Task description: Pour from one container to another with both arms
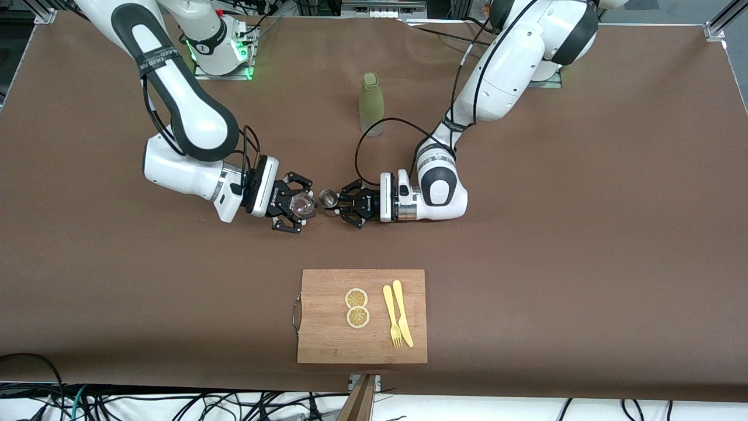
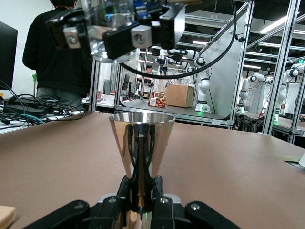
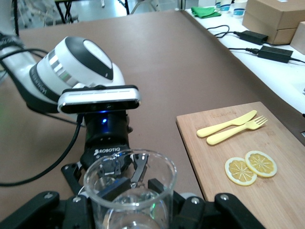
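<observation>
My right gripper (image 1: pixel 301 206) (image 3: pixel 131 200) is shut on the tiny clear glass cup (image 1: pixel 302 204) (image 3: pixel 129 188) over the middle of the table. Facing it, my left gripper (image 1: pixel 337 203) (image 2: pixel 142 193) is shut on the narrow waist of the silvery metal jigger (image 1: pixel 328 199) (image 2: pixel 142 143), which stands upright with its open cone on top. In the left wrist view the glass cup (image 2: pixel 107 21) hangs higher than the jigger's rim and slightly to one side. The two containers are close together, almost touching. I cannot tell whether either holds liquid.
A tall olive-green bottle (image 1: pixel 370 104) stands farther from the front camera than both grippers. A wooden cutting board (image 1: pixel 327 342) (image 3: pixel 281 191) lies nearer the front camera, carrying two lemon slices (image 1: pixel 356 308) and a yellow knife and fork (image 1: pixel 397 313).
</observation>
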`<state>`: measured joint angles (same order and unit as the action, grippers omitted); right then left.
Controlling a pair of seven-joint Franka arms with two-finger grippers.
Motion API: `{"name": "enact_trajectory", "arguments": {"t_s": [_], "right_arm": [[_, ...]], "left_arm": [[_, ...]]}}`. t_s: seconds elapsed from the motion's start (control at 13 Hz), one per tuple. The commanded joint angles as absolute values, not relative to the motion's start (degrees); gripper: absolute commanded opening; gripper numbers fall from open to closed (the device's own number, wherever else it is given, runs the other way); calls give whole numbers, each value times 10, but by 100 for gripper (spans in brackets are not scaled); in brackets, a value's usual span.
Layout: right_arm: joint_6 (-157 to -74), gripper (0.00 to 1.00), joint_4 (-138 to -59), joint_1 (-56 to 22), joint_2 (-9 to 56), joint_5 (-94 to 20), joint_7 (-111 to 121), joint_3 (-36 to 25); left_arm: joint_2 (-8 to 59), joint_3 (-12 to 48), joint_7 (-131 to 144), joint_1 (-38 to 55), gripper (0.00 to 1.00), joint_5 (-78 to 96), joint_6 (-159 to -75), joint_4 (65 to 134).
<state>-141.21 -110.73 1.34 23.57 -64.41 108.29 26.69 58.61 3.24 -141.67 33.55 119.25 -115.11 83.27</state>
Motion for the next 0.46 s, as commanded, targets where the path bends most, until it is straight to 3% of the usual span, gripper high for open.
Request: {"name": "enact_trajectory", "arguments": {"t_s": [0.0,0.38], "right_arm": [[-1426,26,-1157,15,186,-608,1076,269],[-1470,25,-1168,11,181,-533,1076,269]], "left_arm": [[599,27,-1433,345,0,1213,-1165,809],[599,27,-1433,346,0,1213,-1166,809]]}}
